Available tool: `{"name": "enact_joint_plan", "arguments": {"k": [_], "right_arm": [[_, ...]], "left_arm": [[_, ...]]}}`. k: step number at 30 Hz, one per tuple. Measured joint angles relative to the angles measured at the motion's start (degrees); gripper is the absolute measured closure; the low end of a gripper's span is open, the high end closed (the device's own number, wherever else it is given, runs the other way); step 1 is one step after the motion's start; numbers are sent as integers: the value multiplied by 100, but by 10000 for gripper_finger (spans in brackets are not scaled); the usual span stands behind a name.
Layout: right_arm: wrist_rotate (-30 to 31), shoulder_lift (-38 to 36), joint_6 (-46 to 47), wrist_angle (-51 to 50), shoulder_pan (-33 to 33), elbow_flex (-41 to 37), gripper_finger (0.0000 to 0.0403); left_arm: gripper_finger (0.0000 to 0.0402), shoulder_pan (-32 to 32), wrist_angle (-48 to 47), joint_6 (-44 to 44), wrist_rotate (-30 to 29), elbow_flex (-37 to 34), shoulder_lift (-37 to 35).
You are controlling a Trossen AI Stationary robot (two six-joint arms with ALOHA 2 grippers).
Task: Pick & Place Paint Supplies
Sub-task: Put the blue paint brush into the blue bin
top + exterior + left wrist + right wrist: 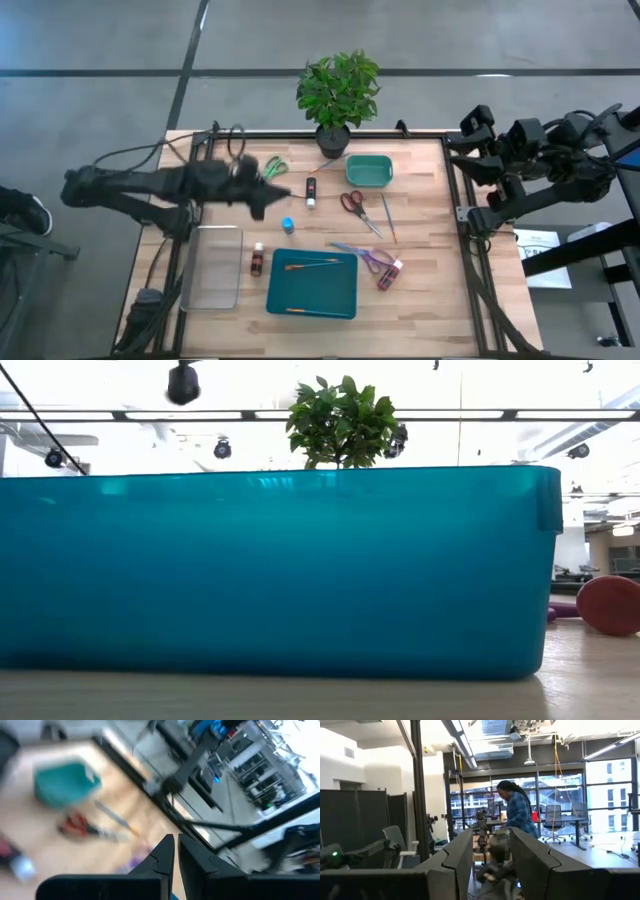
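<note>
The left gripper hangs over the left half of the desk, its fingers nearly pressed together with a thin gap, pinching nothing. Below it lies a clear tray. Just right of the tray stands a dark red paint bottle, with a blue paint bottle above it and a black paint bottle farther back, near green scissors. The teal bin at the front holds an orange-handled brush. Behind it sit a potted plant, a small teal container, red scissors and a loose brush. Purple scissors and a pinkish paint bottle lie right of the bin. The right gripper waits off the desk's right edge, fingers spread and empty
</note>
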Motion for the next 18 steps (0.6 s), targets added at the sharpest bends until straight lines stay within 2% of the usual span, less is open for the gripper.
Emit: {"name": "enact_joint_plan", "arguments": {"k": [5, 10, 14, 16, 18], "right_arm": [[7, -36, 14, 33, 2, 2, 274], [44, -50, -18, 51, 2, 2, 274], [170, -52, 83, 109, 0, 15, 274], [325, -50, 80, 128, 0, 15, 274], [661, -49, 75, 215, 2, 15, 274]], "left_arm": [[368, 967, -9, 1730, 881, 881, 582], [368, 1473, -548, 3306, 1469, 1933, 1409], [368, 1645, -2676, 4680, 1358, 2837, 2005], [368, 1727, -3818, 4850, 1109, 3094, 2256], [368, 1782, -4692, 4616, 993, 3097, 2414]]}}
